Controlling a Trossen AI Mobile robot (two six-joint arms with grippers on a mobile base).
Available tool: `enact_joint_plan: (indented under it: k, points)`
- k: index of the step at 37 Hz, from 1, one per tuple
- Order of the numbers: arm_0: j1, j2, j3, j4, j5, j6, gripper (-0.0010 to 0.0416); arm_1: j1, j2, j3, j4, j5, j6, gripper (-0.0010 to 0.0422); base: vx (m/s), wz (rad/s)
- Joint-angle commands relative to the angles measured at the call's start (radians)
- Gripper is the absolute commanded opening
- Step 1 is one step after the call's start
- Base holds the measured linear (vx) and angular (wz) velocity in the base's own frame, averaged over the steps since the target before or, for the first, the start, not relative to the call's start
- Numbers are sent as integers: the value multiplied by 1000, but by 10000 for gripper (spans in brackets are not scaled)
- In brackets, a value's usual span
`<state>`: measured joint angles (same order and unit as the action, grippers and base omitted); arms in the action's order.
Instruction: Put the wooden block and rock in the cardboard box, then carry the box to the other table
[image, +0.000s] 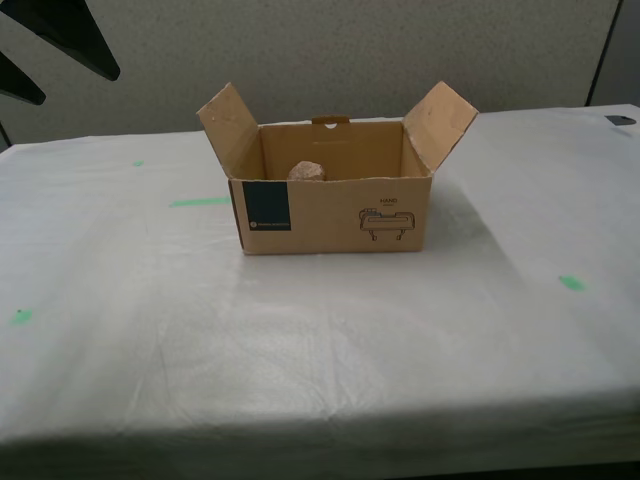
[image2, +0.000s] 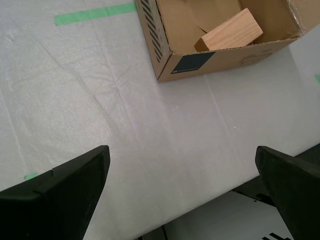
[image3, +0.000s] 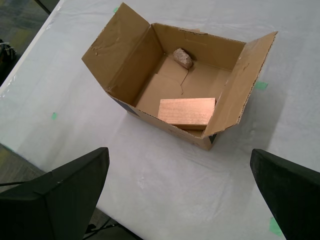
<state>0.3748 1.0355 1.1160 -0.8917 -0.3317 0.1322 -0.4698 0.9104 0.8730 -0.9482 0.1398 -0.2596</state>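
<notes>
Cardboard box (image: 335, 212) rests on white-draped table (image: 150, 330), holding wooden block (image3: 186, 111) and rock (image3: 183, 58); my first gripper (image3: 180, 195) and my second gripper (image2: 182, 195) spread wide, empty

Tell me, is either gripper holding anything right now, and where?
Nothing is held. My first gripper and my second gripper are both open, apart from the cardboard box, which sits on the white-clothed table.
</notes>
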Motion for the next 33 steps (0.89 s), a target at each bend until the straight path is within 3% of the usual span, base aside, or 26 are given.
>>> enact_joint_plan:
  k: [1,33]
  points:
    - [0,0,0,1,1,-1,393,-1,0,0,0,-1,-2,398,0,0]
    - [0,0,0,1,1,-1,393,-1,0,0,0,-1,-2,398,0,0]
